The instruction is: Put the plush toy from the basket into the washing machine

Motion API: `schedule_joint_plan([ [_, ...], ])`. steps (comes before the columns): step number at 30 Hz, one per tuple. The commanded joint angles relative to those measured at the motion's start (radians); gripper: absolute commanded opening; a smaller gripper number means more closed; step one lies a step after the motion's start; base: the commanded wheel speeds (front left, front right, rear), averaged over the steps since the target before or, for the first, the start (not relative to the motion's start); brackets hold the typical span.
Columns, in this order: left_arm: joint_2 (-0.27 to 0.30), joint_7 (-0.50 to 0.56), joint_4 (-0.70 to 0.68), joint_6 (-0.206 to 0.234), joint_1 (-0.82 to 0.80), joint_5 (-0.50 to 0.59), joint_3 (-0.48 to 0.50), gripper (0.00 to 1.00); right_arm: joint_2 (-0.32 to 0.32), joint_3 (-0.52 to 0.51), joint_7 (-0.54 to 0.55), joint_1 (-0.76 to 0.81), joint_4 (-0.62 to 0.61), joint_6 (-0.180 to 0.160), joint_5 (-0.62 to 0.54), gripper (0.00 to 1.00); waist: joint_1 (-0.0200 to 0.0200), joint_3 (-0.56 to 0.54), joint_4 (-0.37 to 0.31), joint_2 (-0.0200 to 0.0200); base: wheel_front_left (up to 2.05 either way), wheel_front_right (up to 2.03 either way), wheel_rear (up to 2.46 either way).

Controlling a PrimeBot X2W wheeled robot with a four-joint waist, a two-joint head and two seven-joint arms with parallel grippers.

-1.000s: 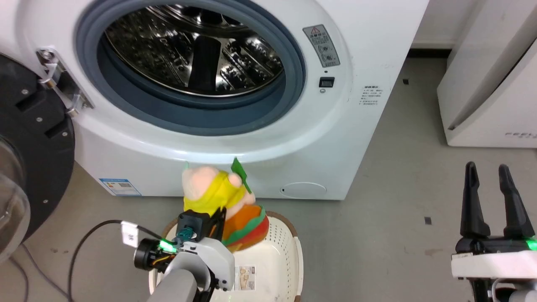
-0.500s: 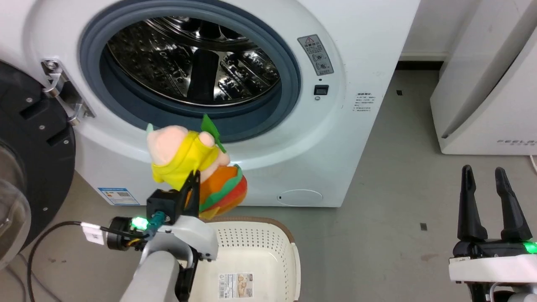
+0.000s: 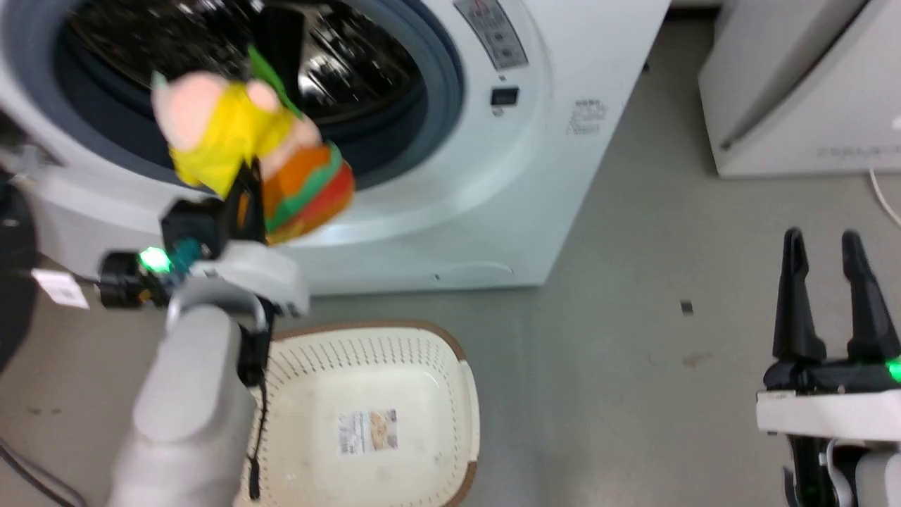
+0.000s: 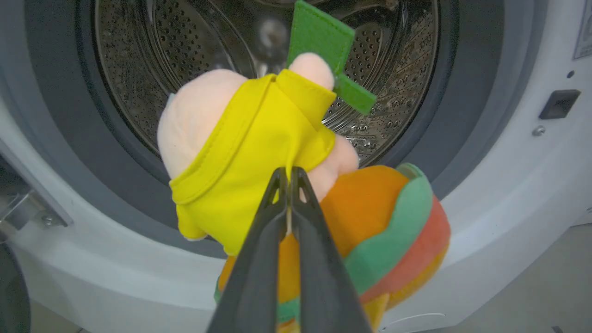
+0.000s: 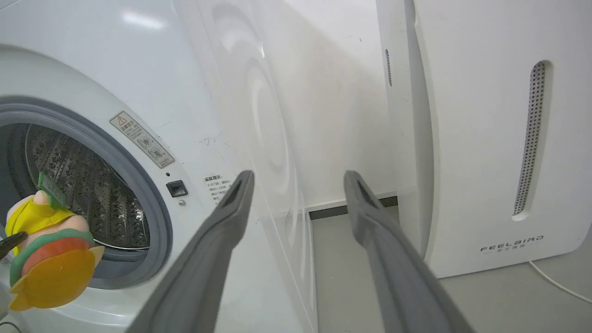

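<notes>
My left gripper (image 3: 243, 190) (image 4: 287, 175) is shut on the plush toy (image 3: 246, 151) (image 4: 277, 152) (image 5: 44, 252), pinching the yellow hood between head and burger body. The toy hangs in the air just in front of the washing machine's (image 3: 450, 183) (image 5: 152, 83) grey-gasketed porthole, at the level of its lower rim, with the steel drum (image 4: 194, 55) open behind it. The cream-white basket (image 3: 464, 394) sits on the floor below, holding just its paper label. My right gripper (image 3: 830, 246) (image 5: 298, 178) stands open at the lower right, nothing between its fingers.
A white FEELBIRD appliance (image 3: 795, 91) (image 5: 499, 138) stands to the right of the washer. The washer's black door edge (image 3: 10, 282) and its hinge (image 4: 23, 208) are at the far left. Grey floor (image 3: 633, 296) lies between basket and right gripper.
My left arm has lifted the plush toy out of the basket and up to the porthole. The head camera has shifted too. The right gripper has stayed open and still.
</notes>
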Motion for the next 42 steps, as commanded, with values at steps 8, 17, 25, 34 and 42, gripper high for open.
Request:
schedule_joint_plan([
  [8,0.050,-0.006,0.050,-0.008,-0.180,0.024,0.049,0.00,0.000,0.006,-0.004,-0.082,-0.021,-0.001,0.013,1.00,0.0000,0.172,-0.081,0.0000,0.00,0.00,0.00],
  [17,0.109,-0.006,0.137,-0.006,-0.380,0.044,0.085,0.00,0.000,0.015,-0.004,-0.152,-0.031,-0.001,0.035,1.00,0.0000,0.299,-0.130,0.0000,0.00,0.00,0.00],
  [25,0.176,-0.006,0.238,0.007,-0.549,0.058,0.102,0.00,0.000,0.030,-0.004,-0.190,-0.032,-0.001,0.068,1.00,0.0000,0.375,-0.188,0.0000,0.00,0.00,0.00],
  [34,0.238,-0.006,0.266,0.023,-0.676,0.065,0.117,0.00,0.000,0.038,-0.004,-0.198,-0.029,-0.001,0.085,1.00,0.0000,0.417,-0.221,0.0000,0.00,0.00,0.00],
  [42,0.241,-0.006,0.314,0.026,-0.689,0.072,0.104,1.00,0.000,0.052,-0.004,-0.202,-0.020,-0.001,0.085,1.00,0.0000,0.403,-0.222,0.0000,0.00,0.00,0.00],
])
